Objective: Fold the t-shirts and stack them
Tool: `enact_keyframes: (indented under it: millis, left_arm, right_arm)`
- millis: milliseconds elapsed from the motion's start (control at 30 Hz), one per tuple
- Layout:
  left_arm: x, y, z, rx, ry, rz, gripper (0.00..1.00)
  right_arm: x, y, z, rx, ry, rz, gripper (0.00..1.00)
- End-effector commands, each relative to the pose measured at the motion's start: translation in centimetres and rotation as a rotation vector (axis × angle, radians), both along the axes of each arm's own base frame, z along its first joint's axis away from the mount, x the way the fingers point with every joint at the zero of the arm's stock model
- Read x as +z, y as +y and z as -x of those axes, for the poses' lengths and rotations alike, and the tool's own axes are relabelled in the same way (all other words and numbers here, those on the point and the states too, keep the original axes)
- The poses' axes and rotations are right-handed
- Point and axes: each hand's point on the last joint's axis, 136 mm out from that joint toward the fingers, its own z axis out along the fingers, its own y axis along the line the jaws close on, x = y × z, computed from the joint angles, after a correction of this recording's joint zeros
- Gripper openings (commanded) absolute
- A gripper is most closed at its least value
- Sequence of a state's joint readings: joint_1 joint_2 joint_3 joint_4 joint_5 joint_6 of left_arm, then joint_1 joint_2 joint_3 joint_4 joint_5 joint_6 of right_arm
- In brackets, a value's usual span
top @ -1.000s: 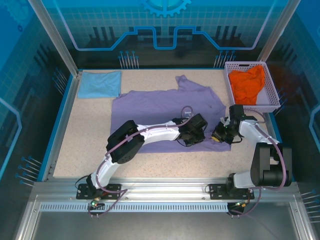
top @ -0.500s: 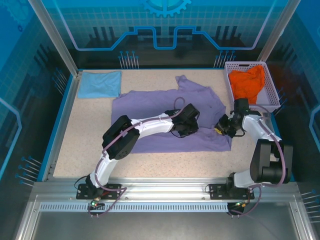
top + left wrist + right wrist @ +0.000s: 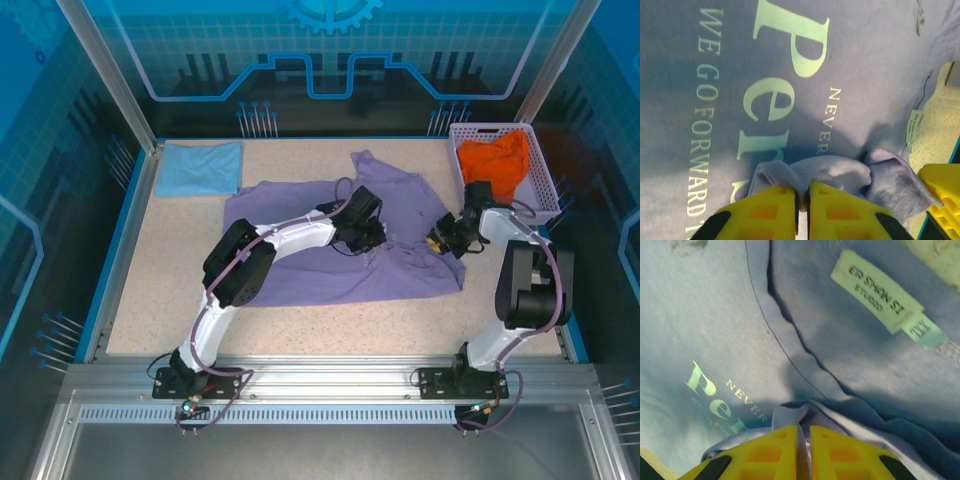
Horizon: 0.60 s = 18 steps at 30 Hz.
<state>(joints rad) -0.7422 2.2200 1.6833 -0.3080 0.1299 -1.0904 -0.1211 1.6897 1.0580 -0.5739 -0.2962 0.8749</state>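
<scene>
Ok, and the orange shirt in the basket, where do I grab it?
Take the orange shirt at its raised, crumpled heap, coming straight down from above with the right gripper. The basket walls fence it on every side, and the bunched folds give the fingers a ridge to pinch.

Bare surface (image 3: 170,290) lies open along the near edge and left side. The purple shirt (image 3: 330,285) and both arms (image 3: 290,238) fill the middle; a basket (image 3: 541,172) blocks the far-right corner, a blue shirt (image 3: 200,168) the far-left.
</scene>
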Motion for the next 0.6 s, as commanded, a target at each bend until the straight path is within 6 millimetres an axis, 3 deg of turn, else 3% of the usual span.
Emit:
enact_keyframes:
  millis: [0, 133, 233, 333, 367, 433, 500, 567]
  left_arm:
    - [0.3, -0.3, -1.3, -0.012, 0.002, 0.032, 0.17]
    - [1.2, 0.1, -1.9, 0.002, -0.007, 0.035, 0.22]
    - [1.8, 0.8, -2.1, 0.029, -0.011, 0.039, 0.33]
    - [2.6, 1.7, -2.2, 0.054, -0.024, 0.05, 0.33]
    - [3.4, 2.1, -2.1, 0.057, -0.04, 0.051, 0.35]
    - [4.6, 2.7, -1.6, 0.048, -0.069, 0.042, 0.41]
    - [5.6, 3.0, -0.8, 0.029, -0.098, 0.052, 0.41]
    - [6.9, 1.9, 0.5, -0.056, -0.143, 0.101, 0.32]
  right_arm:
    - [0.8, -0.7, -1.1, -0.062, -0.002, -0.014, 0.15]
    - [1.7, -1.0, -1.7, -0.127, -0.019, -0.005, 0.2]
    - [2.5, -1.1, -2.9, -0.152, -0.034, -0.009, 0.25]
    - [3.5, -0.9, -4.2, -0.13, -0.052, -0.019, 0.26]
    - [4.0, -0.9, -4.4, -0.11, -0.058, -0.012, 0.47]
    - [5.0, -0.9, -3.9, -0.068, -0.072, 0.022, 0.63]
    - [5.7, -1.3, -2.2, -0.039, -0.096, 0.07, 0.64]
    - [6.4, -1.7, 0.4, -0.004, -0.13, 0.135, 0.61]
